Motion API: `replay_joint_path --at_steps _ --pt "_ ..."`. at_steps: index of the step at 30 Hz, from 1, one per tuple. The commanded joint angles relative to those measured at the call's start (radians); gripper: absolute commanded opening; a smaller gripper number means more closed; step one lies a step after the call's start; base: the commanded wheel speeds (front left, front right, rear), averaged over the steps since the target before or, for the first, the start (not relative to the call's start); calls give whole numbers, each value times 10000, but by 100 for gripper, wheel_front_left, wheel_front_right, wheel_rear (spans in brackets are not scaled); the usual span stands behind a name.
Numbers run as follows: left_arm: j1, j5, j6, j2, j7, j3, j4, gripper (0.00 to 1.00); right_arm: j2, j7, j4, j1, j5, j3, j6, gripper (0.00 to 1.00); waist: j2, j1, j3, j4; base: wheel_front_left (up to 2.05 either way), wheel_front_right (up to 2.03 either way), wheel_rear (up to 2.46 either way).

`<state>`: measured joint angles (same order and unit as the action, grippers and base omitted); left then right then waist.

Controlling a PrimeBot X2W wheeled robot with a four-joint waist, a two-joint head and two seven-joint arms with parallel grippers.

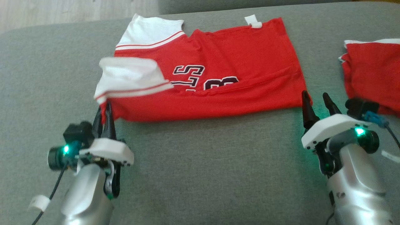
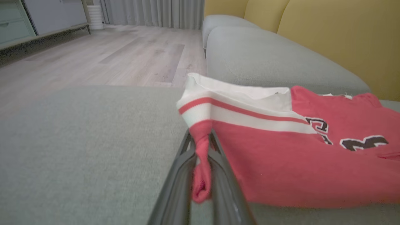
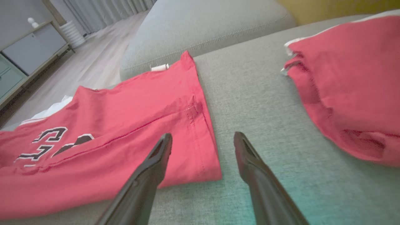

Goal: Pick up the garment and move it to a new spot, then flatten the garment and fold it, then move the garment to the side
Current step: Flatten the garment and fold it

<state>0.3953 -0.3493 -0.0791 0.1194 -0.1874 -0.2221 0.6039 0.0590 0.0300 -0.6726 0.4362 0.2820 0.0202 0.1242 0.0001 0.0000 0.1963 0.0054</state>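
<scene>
The garment (image 1: 218, 78) is a red jersey with white sleeves and dark lettering, lying folded lengthwise on the grey sofa seat (image 1: 203, 162). My left gripper (image 1: 104, 106) is shut on its near left corner. In the left wrist view the red cloth (image 2: 281, 156) is bunched between the two fingers of that gripper (image 2: 200, 137) and lifted slightly. My right gripper (image 1: 314, 95) is open at the near right corner. In the right wrist view its left finger lies over the hem (image 3: 125, 125), its right finger stands over bare cushion, and the gripper (image 3: 203, 137) holds nothing.
A second red garment (image 1: 372, 72) lies folded to the right, close to my right arm, and also shows in the right wrist view (image 3: 350, 78). Beyond the seat's far edge are another grey cushion (image 2: 265, 56), yellow backrests (image 2: 343, 31) and wooden floor (image 2: 109, 56).
</scene>
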Motion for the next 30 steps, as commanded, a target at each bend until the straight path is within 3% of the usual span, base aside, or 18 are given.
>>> replay_joint_path --at_steps 1,12,13,14,15,24,30 --pt "501 119 0 328 -145 255 -412 0 -86 -80 55 492 -7 -148 65 100 -1 0 44 113 0 0 0" --pt "540 280 139 374 174 -229 -788 0 -87 -539 -3156 2008 -514 258 65 100 -1 0 206 497 0 0 0" --pt "515 266 131 376 184 -235 -773 0 -87 -511 -3361 2095 -502 187 65 73 -1 0 198 511 0 0 0" --pt "490 249 122 385 187 -233 -748 0 -87 -457 -3536 2175 -509 107 65 20 -1 0 185 515 0 0 0" --pt "465 234 109 397 188 -228 -720 0 -87 -367 -3678 2244 -538 15 65 0 -1 0 168 512 0 0 0" --pt "-36 76 -33 599 67 -107 -462 0 -87 834 -4182 2323 -1604 -297 65 0 -1 0 -325 157 0 0 0" --pt "-572 -74 -117 799 64 10 -517 0 -87 920 -4069 2028 -2070 -345 65 0 -1 0 -798 -190 0 0 0"
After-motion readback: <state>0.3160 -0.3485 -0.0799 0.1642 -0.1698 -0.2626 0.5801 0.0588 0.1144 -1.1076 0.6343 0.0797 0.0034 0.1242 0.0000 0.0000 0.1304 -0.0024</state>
